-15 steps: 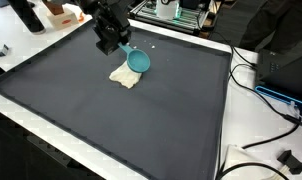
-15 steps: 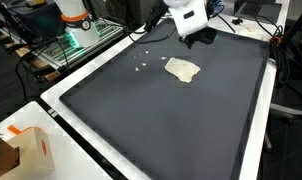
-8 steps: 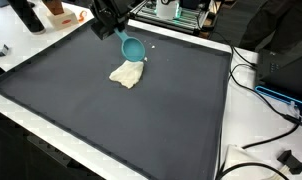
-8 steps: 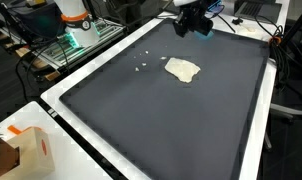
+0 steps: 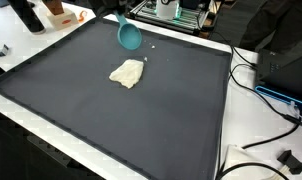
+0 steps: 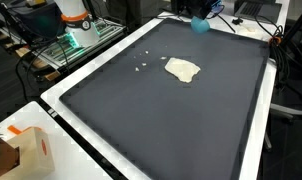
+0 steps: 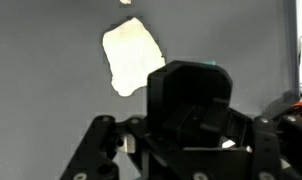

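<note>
The dark mat (image 5: 121, 125) lay open across most of the bench (image 5: 41, 125); only a pale flat lump (image 5: 127, 73) sat near its middle. A teal scoop (image 5: 129, 36) hung over the far edge, and cables (image 5: 274, 97) crowded one side.

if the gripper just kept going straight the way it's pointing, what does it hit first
Probably bare dark mat. In the wrist view the gripper, shut on the teal scoop, points down at it, and the pale patch lies off to the side of that line, though depth is unclear.
</note>
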### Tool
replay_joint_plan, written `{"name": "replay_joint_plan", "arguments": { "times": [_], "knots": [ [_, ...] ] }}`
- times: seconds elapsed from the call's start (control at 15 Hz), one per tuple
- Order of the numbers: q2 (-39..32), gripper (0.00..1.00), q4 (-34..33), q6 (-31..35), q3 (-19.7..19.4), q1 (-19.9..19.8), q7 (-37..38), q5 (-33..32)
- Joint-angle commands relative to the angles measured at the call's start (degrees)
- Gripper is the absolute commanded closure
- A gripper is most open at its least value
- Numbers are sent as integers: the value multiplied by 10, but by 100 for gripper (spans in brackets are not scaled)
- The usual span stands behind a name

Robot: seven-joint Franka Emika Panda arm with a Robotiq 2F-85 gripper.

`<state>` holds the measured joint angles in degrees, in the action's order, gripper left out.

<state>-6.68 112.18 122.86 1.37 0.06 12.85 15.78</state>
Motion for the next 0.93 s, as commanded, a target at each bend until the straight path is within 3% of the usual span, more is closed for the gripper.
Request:
{"name": "replay_joint_plan", "arguments": {
  "times": [0.0,0.87],
  "knots": [
    [32,81,9,-21,-1,21,88,-77],
    [64,81,-21,-91,30,58,286,-260]
  ]
}}
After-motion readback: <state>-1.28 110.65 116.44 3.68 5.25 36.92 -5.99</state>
